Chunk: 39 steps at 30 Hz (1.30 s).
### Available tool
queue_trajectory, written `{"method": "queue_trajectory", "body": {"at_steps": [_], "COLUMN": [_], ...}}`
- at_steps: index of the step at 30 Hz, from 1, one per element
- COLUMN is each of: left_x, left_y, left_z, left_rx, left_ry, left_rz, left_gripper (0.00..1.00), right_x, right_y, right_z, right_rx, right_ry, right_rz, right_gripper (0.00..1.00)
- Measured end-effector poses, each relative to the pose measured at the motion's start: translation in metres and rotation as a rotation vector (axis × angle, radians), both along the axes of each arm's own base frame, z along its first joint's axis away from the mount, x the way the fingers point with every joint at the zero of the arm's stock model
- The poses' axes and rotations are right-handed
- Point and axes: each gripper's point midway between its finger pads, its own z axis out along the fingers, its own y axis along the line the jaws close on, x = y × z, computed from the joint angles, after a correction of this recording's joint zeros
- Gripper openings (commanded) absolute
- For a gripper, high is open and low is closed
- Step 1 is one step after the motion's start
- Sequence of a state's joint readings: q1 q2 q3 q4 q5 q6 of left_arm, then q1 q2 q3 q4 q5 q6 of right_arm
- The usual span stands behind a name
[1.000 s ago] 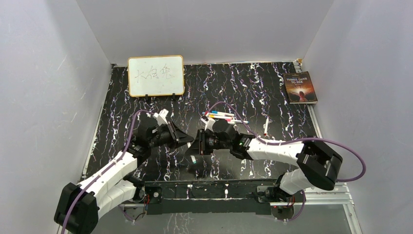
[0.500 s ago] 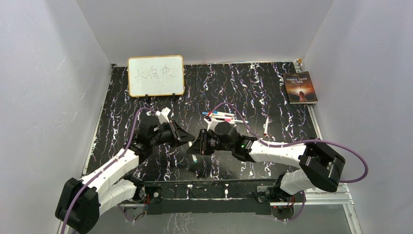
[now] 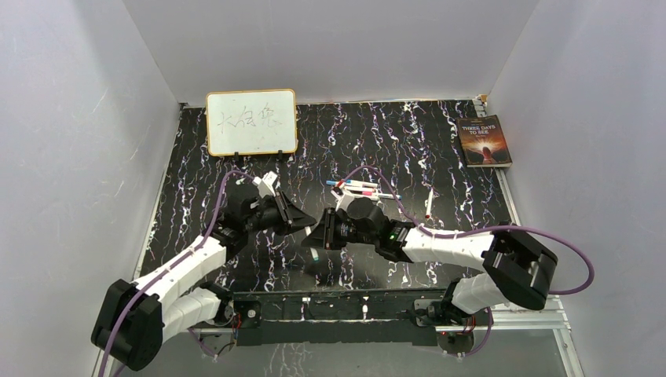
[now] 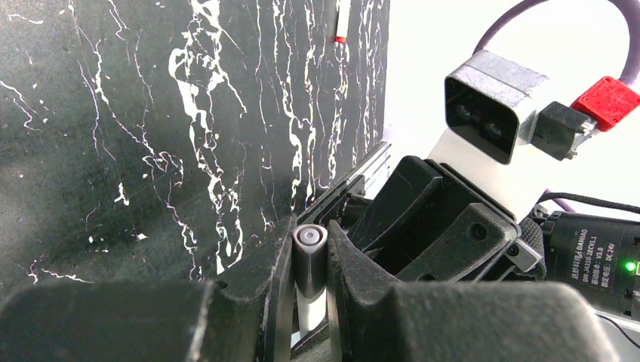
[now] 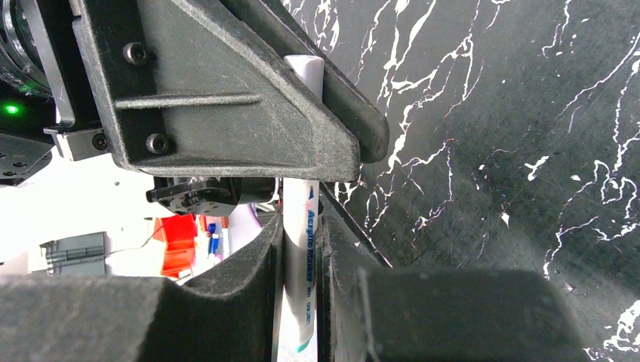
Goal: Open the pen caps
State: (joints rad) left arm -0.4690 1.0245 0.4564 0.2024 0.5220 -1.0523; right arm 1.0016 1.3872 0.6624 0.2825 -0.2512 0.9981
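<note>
We hold one pen (image 5: 303,256) above the table's (image 3: 408,141) near middle, left hand (image 4: 309,235) and right hand (image 5: 300,222) both clamped on it, its green cap (image 5: 302,347) seemingly still on, while the other pens (image 3: 360,187) wait farther back.

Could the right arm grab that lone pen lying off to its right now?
Probably not yet: the right fingers are shut on another pen that the left fingers also grip.

Overhead I get bright, even light, and the white walls (image 3: 71,157) wash out slightly. A soft shadow falls on the table (image 3: 440,133) toward six o'clock. Both wrist views blur the nearest fingers (image 4: 106,324), and the left one overexposes at two o'clock.
</note>
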Motion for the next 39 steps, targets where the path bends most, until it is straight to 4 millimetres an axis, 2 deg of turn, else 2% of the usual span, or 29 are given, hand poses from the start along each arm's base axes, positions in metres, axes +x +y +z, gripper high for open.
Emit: {"method": "queue_trajectory", "body": {"at_steps": [7, 9, 11, 13, 19, 25, 30, 33, 39], "left_x": [0.006, 0.026, 0.054, 0.072, 0.088, 0.091, 0.088, 0.081, 0.061], "left_y": [-0.001, 0.008, 0.024, 0.035, 0.043, 0.048, 0.053, 0.057, 0.065], "left_z": [0.002, 0.003, 0.009, 0.016, 0.023, 0.021, 0.019, 0.016, 0.006], "left_rx": [0.002, 0.022, 0.039, 0.045, 0.048, 0.067, 0.107, 0.145, 0.217], "left_ry": [0.002, -0.035, -0.079, -0.113, -0.149, -0.15, -0.149, -0.142, -0.113], "left_rz": [-0.01, 0.067, 0.174, 0.24, 0.286, 0.295, 0.284, 0.266, 0.231], "left_gripper": [0.0, 0.0, 0.0, 0.0, 0.0, 0.0, 0.0, 0.0, 0.0], "right_x": [0.006, -0.009, -0.035, -0.054, -0.063, -0.064, -0.061, -0.052, -0.025], "right_y": [-0.001, -0.001, 0.001, 0.002, -0.002, -0.004, -0.015, -0.023, -0.037], "right_z": [0.001, 0.0, -0.003, -0.005, -0.007, -0.005, -0.018, -0.025, -0.026], "right_rx": [0.004, 0.004, -0.004, -0.008, -0.013, -0.014, -0.101, -0.186, -0.339], "right_ry": [-0.014, 0.008, 0.036, 0.057, 0.075, 0.071, 0.054, 0.017, -0.085], "right_rz": [-0.032, 0.025, 0.108, 0.174, 0.206, 0.208, 0.186, 0.155, 0.076], "right_gripper": [0.0, 0.0, 0.0, 0.0, 0.0, 0.0, 0.0, 0.0, 0.0]}}
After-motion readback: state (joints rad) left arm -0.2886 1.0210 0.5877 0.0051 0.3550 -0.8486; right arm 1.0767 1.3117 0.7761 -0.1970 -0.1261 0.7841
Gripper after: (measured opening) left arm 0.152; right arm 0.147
